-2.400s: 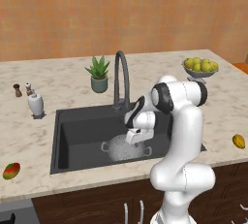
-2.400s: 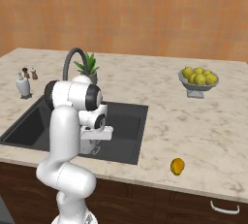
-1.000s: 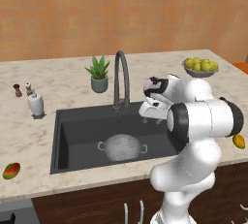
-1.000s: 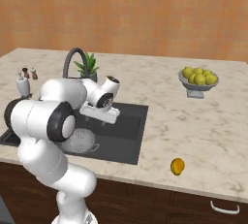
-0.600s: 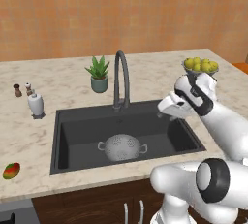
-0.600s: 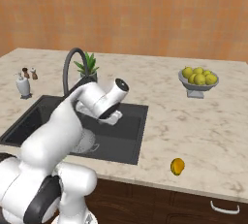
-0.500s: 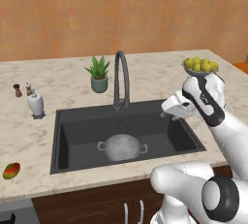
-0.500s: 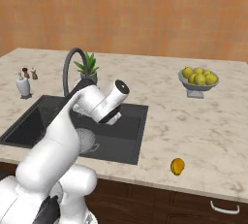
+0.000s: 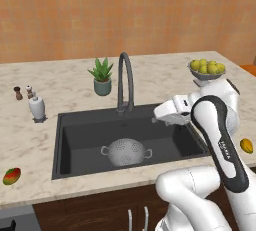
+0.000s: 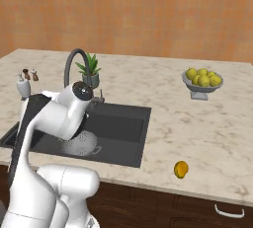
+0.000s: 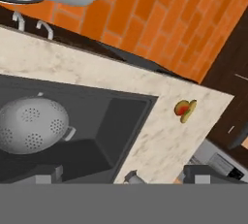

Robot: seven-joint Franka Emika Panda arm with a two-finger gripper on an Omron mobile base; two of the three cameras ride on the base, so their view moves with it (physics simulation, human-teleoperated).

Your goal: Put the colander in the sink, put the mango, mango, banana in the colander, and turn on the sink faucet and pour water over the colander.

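Perforated silver metal colander (image 9: 125, 152) rests in dark grey rectangular sink (image 9: 75, 147); speckled beige stone worktop (image 9: 45, 87); gripper (image 9: 159, 113) spread, holding nothing.

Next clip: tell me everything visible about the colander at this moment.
The colander is a small round silver metal bowl, perforated all over, with a little loop handle on each side. It seems to lie dome-up, upside down, on the floor of the dark grey sink, roughly in the middle and in front of the faucet. Nothing sits on or in it, and no fruit is near it. The gripper is clear of it.
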